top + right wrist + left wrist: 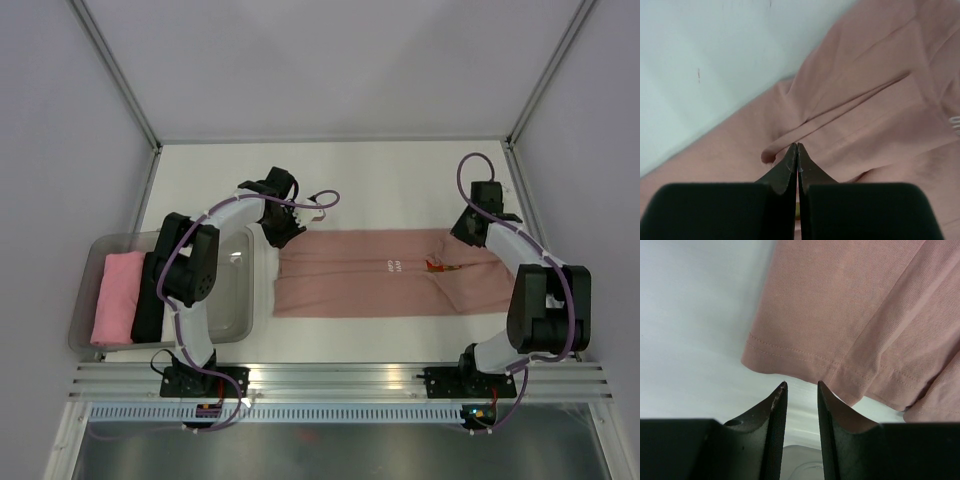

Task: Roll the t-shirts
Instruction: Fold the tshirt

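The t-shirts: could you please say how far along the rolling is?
Done: a muted-pink rolled cloth bundle sits in the clear plastic bin. Underway: a dusty-rose cloth t-shirt lies flat, folded into a strip, left jaws open by its hem, right jaws shut over the opposite end. Remaining: rolling it.

One t-shirt (385,275) lies flat on the table (380,190). Left of it sits a bin (232,300). A rolled t-shirt (117,297) lies inside the bin.
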Robot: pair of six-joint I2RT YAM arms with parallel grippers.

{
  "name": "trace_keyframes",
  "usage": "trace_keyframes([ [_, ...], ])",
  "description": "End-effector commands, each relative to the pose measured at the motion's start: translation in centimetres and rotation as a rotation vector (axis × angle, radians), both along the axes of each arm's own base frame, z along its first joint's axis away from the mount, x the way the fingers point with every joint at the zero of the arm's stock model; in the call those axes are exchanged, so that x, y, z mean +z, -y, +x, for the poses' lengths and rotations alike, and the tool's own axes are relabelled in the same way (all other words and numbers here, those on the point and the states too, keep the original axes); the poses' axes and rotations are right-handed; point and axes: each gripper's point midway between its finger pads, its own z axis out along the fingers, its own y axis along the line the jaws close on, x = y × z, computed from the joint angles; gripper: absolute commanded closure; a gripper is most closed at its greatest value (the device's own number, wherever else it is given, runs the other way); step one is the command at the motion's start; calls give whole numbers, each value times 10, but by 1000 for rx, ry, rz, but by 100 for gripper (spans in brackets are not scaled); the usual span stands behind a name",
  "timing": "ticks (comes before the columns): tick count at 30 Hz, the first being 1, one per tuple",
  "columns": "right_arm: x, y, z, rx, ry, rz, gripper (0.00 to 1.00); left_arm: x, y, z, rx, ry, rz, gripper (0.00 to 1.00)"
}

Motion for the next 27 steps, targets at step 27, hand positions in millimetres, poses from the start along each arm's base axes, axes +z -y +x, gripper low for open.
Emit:
trace_keyframes([
  [27,23,-19,18,31,21,-56,100,14,2,13,30,45,-11,64],
])
